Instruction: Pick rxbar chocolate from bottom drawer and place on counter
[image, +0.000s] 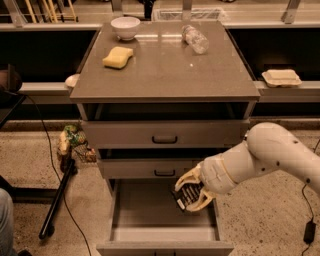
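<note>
**Operator:** Where does my gripper sit against the bottom drawer?

**Spotter:** Your gripper (192, 192) hangs inside the bottom drawer (142, 207), which stands pulled out. It is close to that drawer's right wall, toward the back half. Your arm reaches in from the drawer's right side.

**Operator:** And the fingers?

**Spotter:** Your fingers (186, 178) are curled around the bar (184, 197), one above it and one below, gripping it between them. The bar is dark with pale lines and sits at a slant. Whether it touches the drawer's floor, you cannot tell from here.

**Operator:** What lies above the drawer?

**Spotter:** Right above it you have two shallower drawers (165, 134) with dark handles, and over them the surface (165, 75). On it, above the drawer's left side, lies a yellow sponge (118, 56), with a white bowl (125, 26) behind it. Above the drawer's right side a clear bottle (195, 38) lies on its side. The drawer's floor around your gripper is plain grey.
</note>
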